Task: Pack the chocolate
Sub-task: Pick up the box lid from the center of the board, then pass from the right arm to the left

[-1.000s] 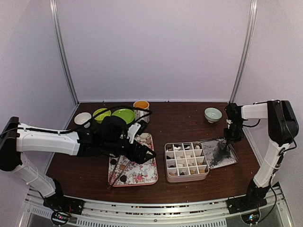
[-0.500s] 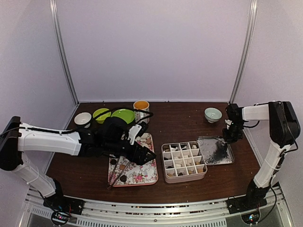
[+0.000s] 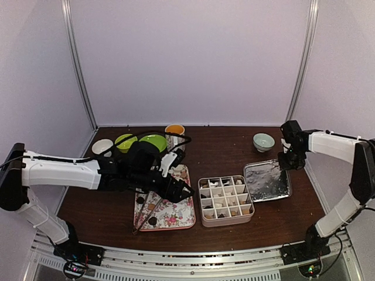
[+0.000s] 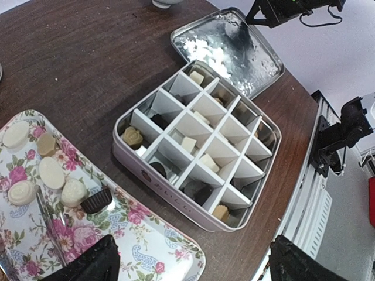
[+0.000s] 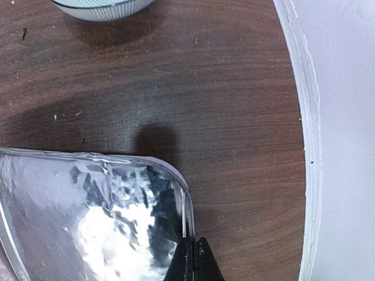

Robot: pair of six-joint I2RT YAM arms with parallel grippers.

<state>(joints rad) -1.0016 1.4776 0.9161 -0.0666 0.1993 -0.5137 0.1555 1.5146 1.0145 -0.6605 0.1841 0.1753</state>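
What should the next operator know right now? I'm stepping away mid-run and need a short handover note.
Left claw: open, empty, hovering over the floral tray.
Right claw: shut on the rim of the tin lid, which lies to the right of the divided tin.
Chocolate: several pieces on the tray, several more in the tin's cells.
Done: cells filled; lid is off.
Left: fit the lid.
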